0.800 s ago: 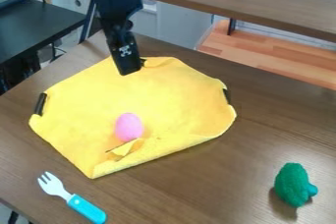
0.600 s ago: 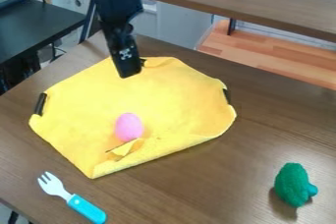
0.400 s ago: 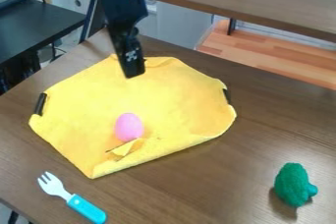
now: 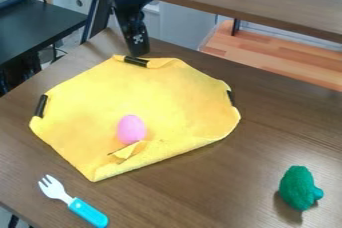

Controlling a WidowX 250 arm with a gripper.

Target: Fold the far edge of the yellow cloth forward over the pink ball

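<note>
Black gripper (image 4: pixel 139 54), tilted downward, near yellow cloth (image 4: pixel 174 97); open or closed, cannot tell

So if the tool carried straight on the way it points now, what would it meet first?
Probably the black strip at the back edge of the yellow cloth, just below the tool; depth is unclear, so it could be bare tabletop.

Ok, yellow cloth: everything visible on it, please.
The yellow cloth lies on the brown table, soft-looking, roughly many-sided. Black clips or strips sit at its left, right and far edges. Its near edge is folded over, with a small raised flap. A pink egg-shaped object rests on it. The tool is by its far edge.
</note>
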